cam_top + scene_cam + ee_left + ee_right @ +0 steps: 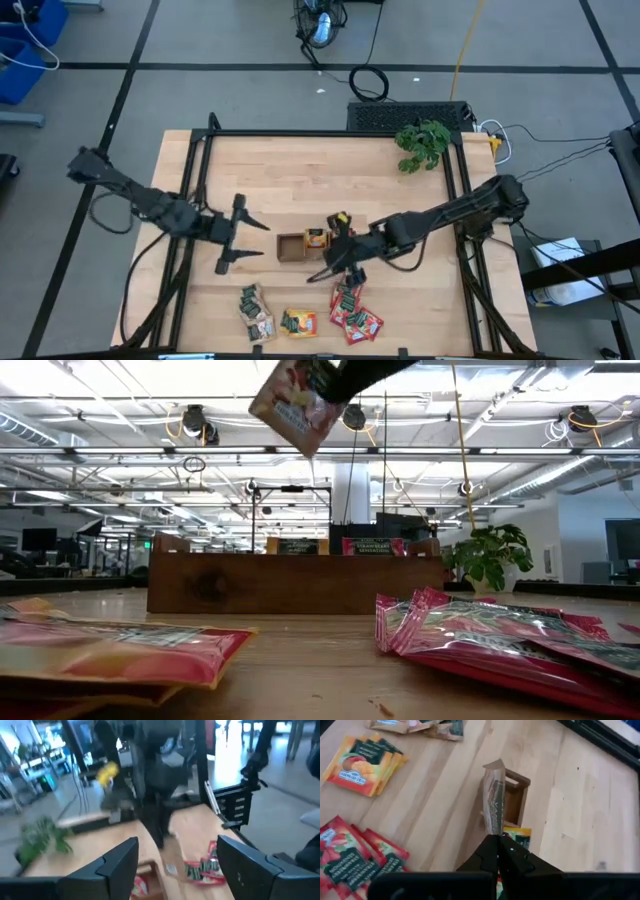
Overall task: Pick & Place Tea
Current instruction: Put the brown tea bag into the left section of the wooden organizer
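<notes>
Beige foil sachet, one piece, pinched edge-on in my right gripper; jaws clamped tight on its lower edge, the sachet standing out beyond my fingertips. In the low view it hangs in the air, clear of the table.

Step in hand, as I judge it: carry this sachet to the brown tray and drop it into a compartment.

- Tray: just beyond my right fingertips, partly hidden behind the sachet. One orange sachet already sits in it.
- To do it well: centre the sachet over an open compartment, keep it upright and edge-down so it slides between the walls, lower until its free edge is inside, then let go. Released too high or tilted, a flat light packet could catch on a wall and lie across the rim.
- Red sachets: a loose heap on the table, to one side of my right gripper and behind its tips.
- Orange sachets: a small stack farther off on that same side.
- Dark green sachets: near the table's front edge, well apart from both my grippers.

Left gripper: fingers spread wide, empty, touching nothing, moving on the tray's far side from my right gripper.
</notes>
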